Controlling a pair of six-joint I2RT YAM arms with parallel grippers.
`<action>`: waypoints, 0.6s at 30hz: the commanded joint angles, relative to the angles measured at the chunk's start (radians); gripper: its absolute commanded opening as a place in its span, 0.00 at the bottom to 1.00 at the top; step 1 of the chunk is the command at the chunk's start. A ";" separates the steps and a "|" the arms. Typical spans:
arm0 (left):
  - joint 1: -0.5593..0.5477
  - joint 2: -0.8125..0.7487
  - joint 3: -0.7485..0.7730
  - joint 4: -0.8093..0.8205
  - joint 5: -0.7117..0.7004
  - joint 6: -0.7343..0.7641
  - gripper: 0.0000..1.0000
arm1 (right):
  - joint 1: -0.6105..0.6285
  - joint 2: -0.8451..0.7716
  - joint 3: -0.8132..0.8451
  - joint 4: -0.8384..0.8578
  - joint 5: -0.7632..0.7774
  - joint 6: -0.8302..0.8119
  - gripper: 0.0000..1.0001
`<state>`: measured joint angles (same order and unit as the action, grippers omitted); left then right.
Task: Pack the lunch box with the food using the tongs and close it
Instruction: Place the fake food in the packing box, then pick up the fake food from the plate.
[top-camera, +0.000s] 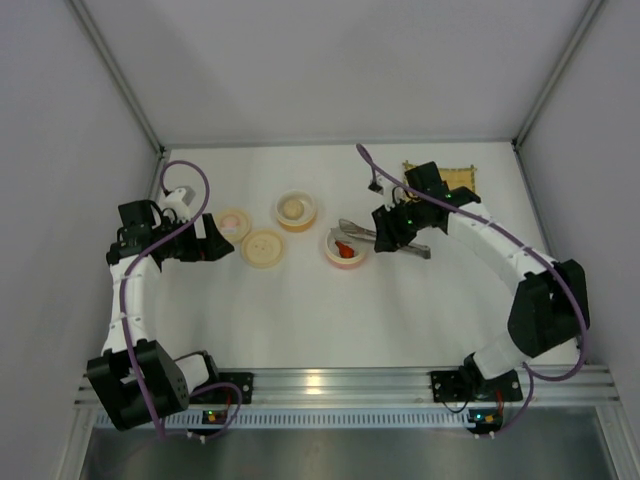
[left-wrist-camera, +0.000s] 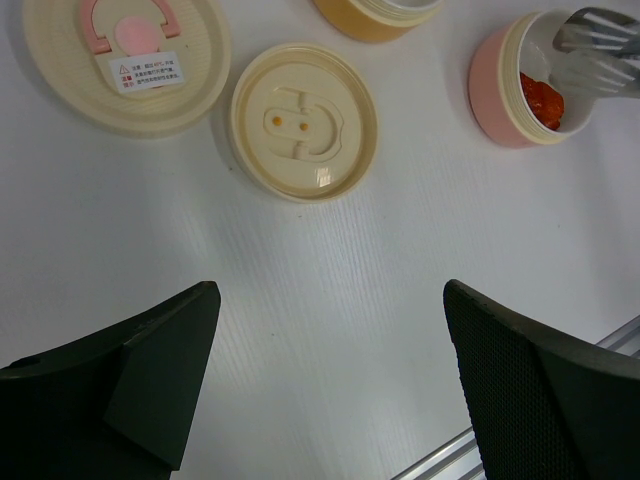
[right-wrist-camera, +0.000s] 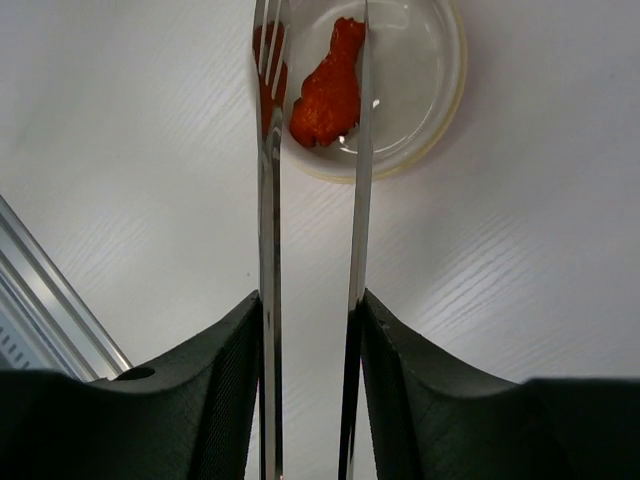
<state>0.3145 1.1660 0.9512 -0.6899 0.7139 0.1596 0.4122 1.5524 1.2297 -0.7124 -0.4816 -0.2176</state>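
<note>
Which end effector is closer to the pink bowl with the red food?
Right. The right end effector sits just beside the pink bowl, its tongs reaching over the rim; the left end effector hangs open beyond the two cream lids.

The tongs (right-wrist-camera: 268, 250) are mirror-bright metal, the cream lid (left-wrist-camera: 303, 120) glossy smooth plastic, the table (left-wrist-camera: 300, 330) matt and faintly grained, the mat (top-camera: 462, 172) seemingly bamboo.

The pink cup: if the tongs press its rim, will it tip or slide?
Probably slide, not tip: the pink cup looks short and wide, flat on the smooth table. It seems light plastic with little red food inside, so the tongs could shove it easily.
</note>
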 joint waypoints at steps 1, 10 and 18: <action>0.006 -0.011 0.026 0.012 0.022 0.015 0.98 | 0.001 -0.103 0.091 0.010 0.001 -0.017 0.40; 0.006 -0.017 0.034 0.003 0.032 0.029 0.98 | -0.165 -0.137 0.128 -0.036 0.029 -0.075 0.39; 0.006 -0.003 0.029 0.009 0.050 0.026 0.98 | -0.401 -0.061 0.160 -0.067 0.092 -0.170 0.38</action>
<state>0.3145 1.1656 0.9512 -0.6907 0.7216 0.1677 0.0547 1.4643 1.3281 -0.7517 -0.4141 -0.3283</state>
